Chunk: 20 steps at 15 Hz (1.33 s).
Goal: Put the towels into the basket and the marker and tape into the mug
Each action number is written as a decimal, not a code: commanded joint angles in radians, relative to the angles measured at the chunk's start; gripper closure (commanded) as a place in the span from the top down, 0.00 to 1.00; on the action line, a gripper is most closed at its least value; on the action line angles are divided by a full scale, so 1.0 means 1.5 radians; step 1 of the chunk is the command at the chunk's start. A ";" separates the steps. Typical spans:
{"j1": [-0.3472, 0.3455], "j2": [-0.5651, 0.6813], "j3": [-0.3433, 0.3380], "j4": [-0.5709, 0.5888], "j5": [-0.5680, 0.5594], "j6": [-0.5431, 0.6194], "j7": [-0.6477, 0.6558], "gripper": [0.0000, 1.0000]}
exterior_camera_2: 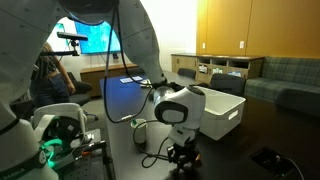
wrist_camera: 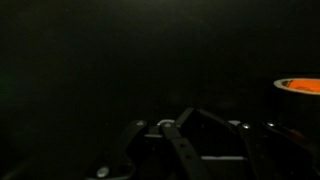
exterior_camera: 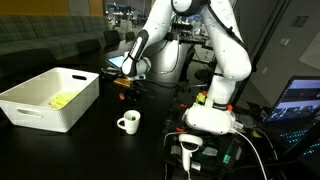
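My jaws are together, set low over the dark bench (exterior_camera: 90, 150). The wrist view is too dark to tell if something thin, maybe the marker, is pinched between them. The orange tape roll (wrist_camera: 300, 87) lies off to one side, untouched. My guess is I'm low here because the small items lie on this patch of bench. The white mug (exterior_camera: 128, 122) stands upright nearby, apart from the jaws, mouth up to take them. The white basket (exterior_camera: 40, 115) sits further out with the yellow towel (exterior_camera: 62, 100) already inside. I can't make out the cream towel.
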 commanded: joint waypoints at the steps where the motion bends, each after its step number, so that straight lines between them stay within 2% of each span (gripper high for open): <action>1: -0.036 -0.032 0.030 -0.013 0.036 -0.002 -0.100 0.37; 3: -0.052 -0.051 0.036 -0.015 0.058 -0.015 -0.144 0.45; 8: -0.080 -0.067 0.050 0.010 0.120 -0.051 -0.239 0.83; 10: -0.078 -0.066 0.045 0.028 0.127 -0.066 -0.267 0.98; 13: -0.086 -0.056 0.047 0.066 0.144 -0.104 -0.305 1.00; 20: -0.116 -0.005 0.043 0.160 0.261 -0.271 -0.308 1.00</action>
